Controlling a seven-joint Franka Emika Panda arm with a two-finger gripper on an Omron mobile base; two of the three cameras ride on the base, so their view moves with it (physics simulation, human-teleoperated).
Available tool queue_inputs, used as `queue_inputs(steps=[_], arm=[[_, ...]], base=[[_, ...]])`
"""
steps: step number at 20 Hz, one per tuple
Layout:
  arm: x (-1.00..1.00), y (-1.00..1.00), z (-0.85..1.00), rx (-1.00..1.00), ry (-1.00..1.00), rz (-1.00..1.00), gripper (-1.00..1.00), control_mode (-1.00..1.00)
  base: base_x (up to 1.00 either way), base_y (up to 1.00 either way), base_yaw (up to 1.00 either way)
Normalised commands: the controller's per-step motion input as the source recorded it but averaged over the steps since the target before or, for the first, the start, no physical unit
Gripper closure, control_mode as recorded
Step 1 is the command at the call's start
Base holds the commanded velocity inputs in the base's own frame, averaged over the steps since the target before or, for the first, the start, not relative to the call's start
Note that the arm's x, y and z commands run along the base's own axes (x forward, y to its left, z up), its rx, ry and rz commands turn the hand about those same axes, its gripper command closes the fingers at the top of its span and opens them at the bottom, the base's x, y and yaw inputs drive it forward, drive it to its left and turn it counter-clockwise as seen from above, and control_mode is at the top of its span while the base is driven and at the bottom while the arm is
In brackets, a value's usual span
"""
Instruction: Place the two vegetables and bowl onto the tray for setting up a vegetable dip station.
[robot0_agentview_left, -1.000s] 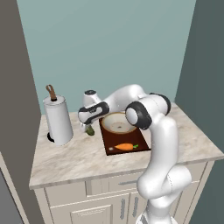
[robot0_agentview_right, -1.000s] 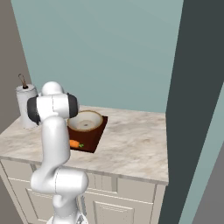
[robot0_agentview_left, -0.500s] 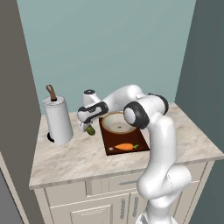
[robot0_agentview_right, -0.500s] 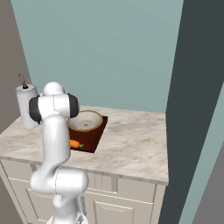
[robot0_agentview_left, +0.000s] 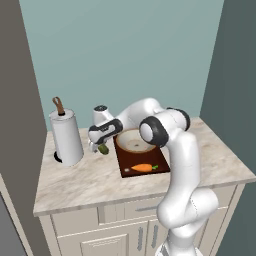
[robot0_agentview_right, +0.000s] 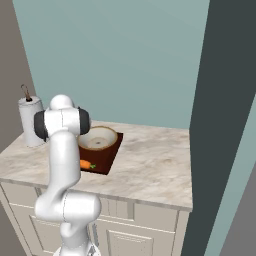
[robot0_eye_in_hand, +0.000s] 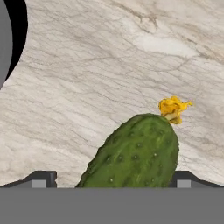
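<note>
The dark green cucumber (robot0_eye_in_hand: 135, 153) lies on the marble counter just left of the tray (robot0_agentview_left: 126, 161), its yellow flower end pointing away from the hand. My gripper (robot0_eye_in_hand: 113, 181) is open and low over it, one fingertip on either side of the cucumber (robot0_agentview_left: 103, 149), not closed on it. In the left base view the gripper (robot0_agentview_left: 98, 145) hangs at the tray's far left corner. The tan bowl (robot0_agentview_left: 135, 141) sits on the tray's far half and the orange carrot (robot0_agentview_left: 142, 168) on its near half. From the right, the bowl (robot0_agentview_right: 98, 138) and carrot (robot0_agentview_right: 86, 164) show on the tray (robot0_agentview_right: 107, 157).
A paper towel roll (robot0_agentview_left: 67, 137) on its stand rises at the counter's left, close to the gripper; its dark base (robot0_eye_in_hand: 11, 39) shows at the hand view's upper left. A grey wall borders the left. Bare marble (robot0_agentview_right: 150, 165) stretches right of the tray.
The hand has sunk slightly toward the cucumber. The jaws stay open; the bowl, carrot and tray have not moved.
</note>
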Motion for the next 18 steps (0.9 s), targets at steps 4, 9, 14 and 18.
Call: queue_inputs(steps=[4,9,14,18], arm=[[0.01,0.13,-0.17,0.0,0.0,-0.12,1.0,-1.0],[0.07,0.05,-0.03,0.0,0.0,-0.05,1.0,-1.0],[0.02,0.0,0.02,0.0,0.02,-0.02,1.0,-1.0],[0.0,0.0,0.22,0.0,0.02,0.0,1.0,-1.0]], base=[[0.0,0.0,0.0],[0.0,0.0,0.0],[0.0,0.0,0.0],[0.0,0.0,0.0]])
